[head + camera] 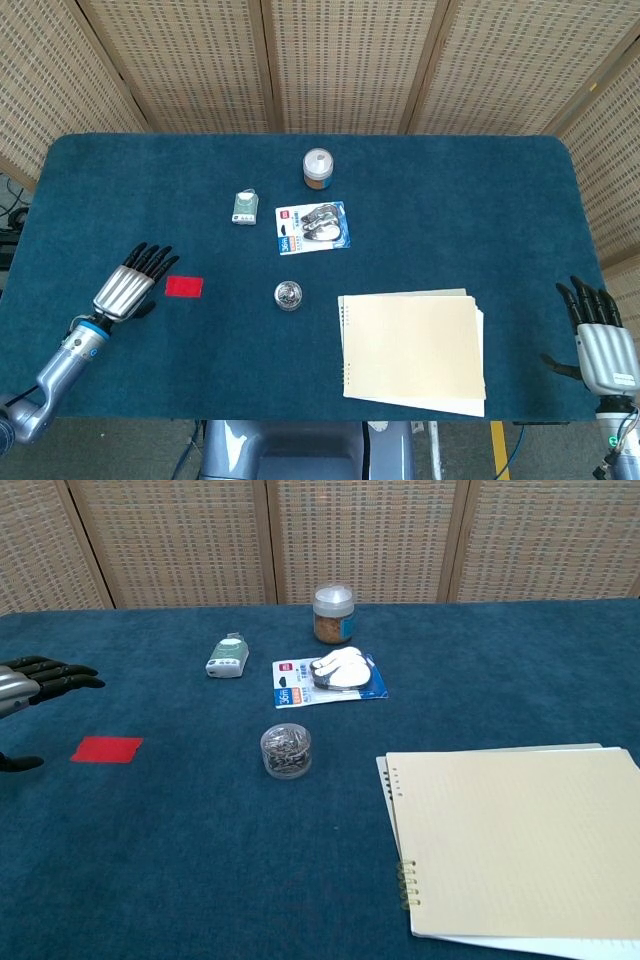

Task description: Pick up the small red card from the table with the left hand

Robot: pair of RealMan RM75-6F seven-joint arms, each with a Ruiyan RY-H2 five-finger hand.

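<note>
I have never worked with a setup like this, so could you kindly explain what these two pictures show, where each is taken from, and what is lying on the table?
This is a two-armed robot with humanlike hands. One picture looks down from its head, the other looks forward from its chest. The left hand hovers open beside the small red card, not touching it; in the chest view its dark fingers and part of its silver back show. The right hand sits open at the table's near right edge. Neither holds anything. On the blue table lie a spiral notebook, a clear tub of clips, a blister pack, a small green-and-white item and a lidded jar.
</note>
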